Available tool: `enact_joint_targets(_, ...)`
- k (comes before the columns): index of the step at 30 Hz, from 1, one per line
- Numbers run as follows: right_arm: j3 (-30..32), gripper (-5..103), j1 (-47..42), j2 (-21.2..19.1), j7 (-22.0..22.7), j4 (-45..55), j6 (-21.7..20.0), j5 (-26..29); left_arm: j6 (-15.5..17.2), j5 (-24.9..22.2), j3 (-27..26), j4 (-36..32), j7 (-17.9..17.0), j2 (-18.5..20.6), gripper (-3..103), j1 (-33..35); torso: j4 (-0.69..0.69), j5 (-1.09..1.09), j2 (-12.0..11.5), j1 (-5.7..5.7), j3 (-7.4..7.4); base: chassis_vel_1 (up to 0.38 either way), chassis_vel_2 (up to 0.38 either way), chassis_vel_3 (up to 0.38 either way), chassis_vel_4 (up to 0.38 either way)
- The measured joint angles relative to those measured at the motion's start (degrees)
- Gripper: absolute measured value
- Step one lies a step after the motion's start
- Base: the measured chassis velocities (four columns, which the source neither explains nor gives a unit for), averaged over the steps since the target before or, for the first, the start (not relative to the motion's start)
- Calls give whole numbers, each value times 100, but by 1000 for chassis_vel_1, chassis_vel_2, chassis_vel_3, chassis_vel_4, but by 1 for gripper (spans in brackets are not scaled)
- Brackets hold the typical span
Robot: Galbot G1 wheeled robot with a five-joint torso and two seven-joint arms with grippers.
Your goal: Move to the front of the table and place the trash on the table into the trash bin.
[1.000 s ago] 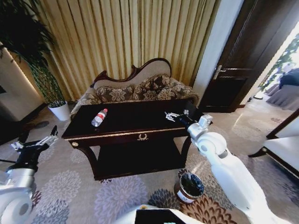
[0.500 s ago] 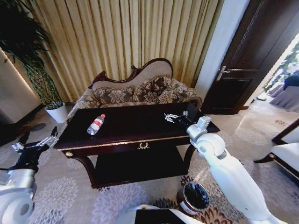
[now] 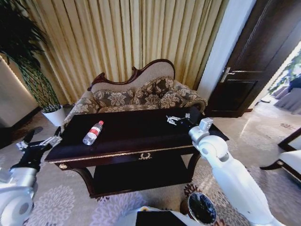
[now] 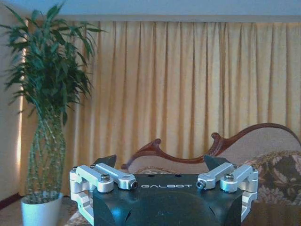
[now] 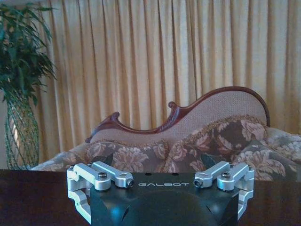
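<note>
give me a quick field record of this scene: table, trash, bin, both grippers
table: long glossy dark mahogany table with gold emblem, in front of the floral sofa
trash: clear plastic bottle with red label lying on the tabletop, toward the robot's left
bin: small round dark bin with black liner on the carpet, near the table's right leg
left gripper: open, off the table's left end
right gripper: open, over the tabletop's right part
</note>
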Motion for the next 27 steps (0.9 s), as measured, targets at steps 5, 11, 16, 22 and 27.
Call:
enact_joint_targets(5, 203, 100, -157, -35, 0, 2, -2, -22, 243, -653, -2, 485, -43, 797, 100, -248, -1, 0, 2, -4, -2, 0, 0, 0, 0)
enact_joint_targets(11, 299, 100, -232, -95, 0, 1, -2, -22, 595, -1115, 121, 1064, 1, 1441, 100, -553, -1, 1, 1, -3, -1, 0, 0, 0, 0)
enact_joint_targets(16, 317, 100, -253, -185, 0, 2, -2, -8, 787, -1359, 426, 1564, -10, 1784, 100, -888, 2, -1, 0, -2, -1, 0, 0, 0, 0)
enact_joint_targets(22, 312, 100, -204, -318, 0, 5, -13, 64, 937, -1138, 971, 1701, -226, 1862, 100, -1388, -1, 1, 0, -2, -1, 0, 0, 0, 0)
enact_joint_targets(27, 323, 100, -173, -415, 0, 29, -26, 153, 938, -689, 1380, 1692, -401, 1802, 100, -1680, 0, 0, 0, -2, -1, 0, 0, 0, 0)
